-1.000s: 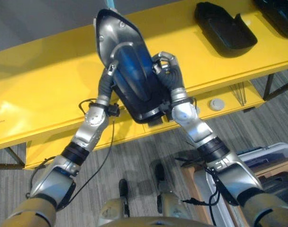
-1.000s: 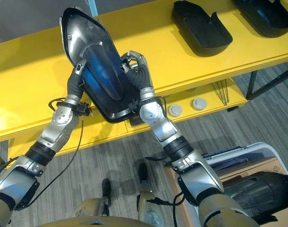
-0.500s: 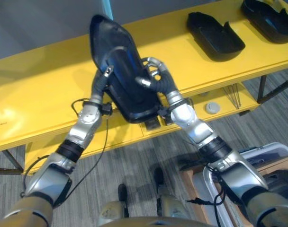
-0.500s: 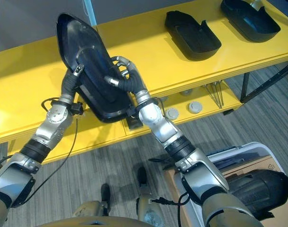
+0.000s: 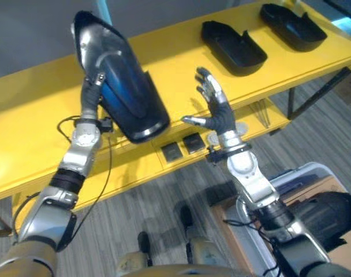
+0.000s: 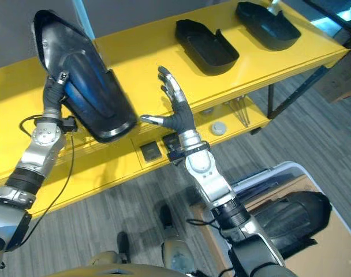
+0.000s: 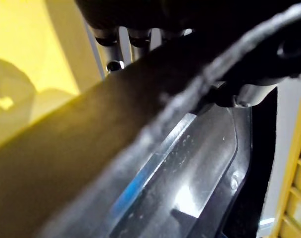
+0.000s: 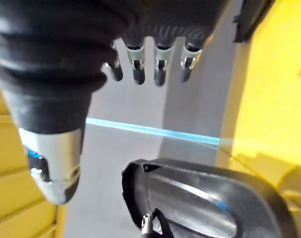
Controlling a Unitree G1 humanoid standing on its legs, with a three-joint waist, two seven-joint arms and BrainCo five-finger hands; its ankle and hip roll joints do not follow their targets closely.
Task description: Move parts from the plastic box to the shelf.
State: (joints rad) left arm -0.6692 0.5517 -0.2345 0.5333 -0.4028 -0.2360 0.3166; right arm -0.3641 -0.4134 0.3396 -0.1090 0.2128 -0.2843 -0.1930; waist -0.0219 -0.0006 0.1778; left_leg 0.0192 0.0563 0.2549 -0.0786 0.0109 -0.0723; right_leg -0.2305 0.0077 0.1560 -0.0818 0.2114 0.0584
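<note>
A large dark shell part (image 5: pixel 120 86) with a glossy blue-silver inner face is held tilted above the yellow shelf (image 5: pixel 43 115) by the left hand (image 6: pixel 59 81), whose fingers are hidden behind the part, so its grip cannot be told. The right hand (image 5: pixel 215 107) is raised clear of the part, fingers spread and holding nothing. Two black parts (image 5: pixel 232 46) (image 5: pixel 292 26) lie on the shelf. In the plastic box (image 6: pixel 279 176) a dark part (image 6: pixel 294 222) is partly visible.
</note>
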